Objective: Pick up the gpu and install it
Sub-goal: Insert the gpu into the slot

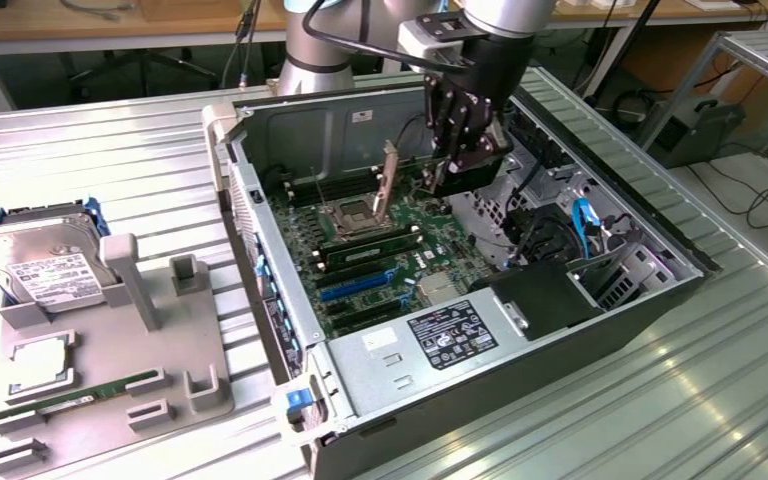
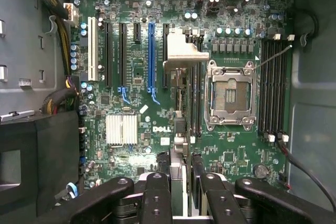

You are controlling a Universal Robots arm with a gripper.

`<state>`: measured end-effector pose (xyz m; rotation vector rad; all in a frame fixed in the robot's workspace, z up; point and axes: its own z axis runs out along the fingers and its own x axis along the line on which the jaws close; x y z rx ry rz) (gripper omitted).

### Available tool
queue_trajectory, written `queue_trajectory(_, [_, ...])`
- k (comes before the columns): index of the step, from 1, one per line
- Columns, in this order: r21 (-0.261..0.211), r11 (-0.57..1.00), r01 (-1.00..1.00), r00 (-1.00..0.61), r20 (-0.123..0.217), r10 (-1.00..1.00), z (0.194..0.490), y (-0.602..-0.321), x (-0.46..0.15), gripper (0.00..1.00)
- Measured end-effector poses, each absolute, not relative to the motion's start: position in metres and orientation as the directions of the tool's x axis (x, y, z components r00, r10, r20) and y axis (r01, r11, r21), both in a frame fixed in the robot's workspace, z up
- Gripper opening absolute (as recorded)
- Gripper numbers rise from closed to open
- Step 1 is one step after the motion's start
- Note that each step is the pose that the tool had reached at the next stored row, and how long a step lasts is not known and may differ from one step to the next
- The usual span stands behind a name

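Inside the tool (image 2: 184, 182), gripped, the gpu (image 2: 180, 56)

gpu (image 1: 387, 180) amid case walls (image 1: 315, 130) — open above

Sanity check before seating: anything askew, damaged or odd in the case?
Nothing damaged or spilled. The gpu hangs on edge in the gripper, above the motherboard, not in a slot. In the wrist view it lines up between the blue slot and the empty CPU socket, not over the blue slot; could be viewing angle.
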<state>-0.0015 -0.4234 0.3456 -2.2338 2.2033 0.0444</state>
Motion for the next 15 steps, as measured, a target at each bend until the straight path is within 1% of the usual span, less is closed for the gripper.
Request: queue_trajectory(15, [0.017, -0.014, -1.0, 0.014, -0.023, -1.0, 0.3454, -0.4234, -0.0053, 0.27])
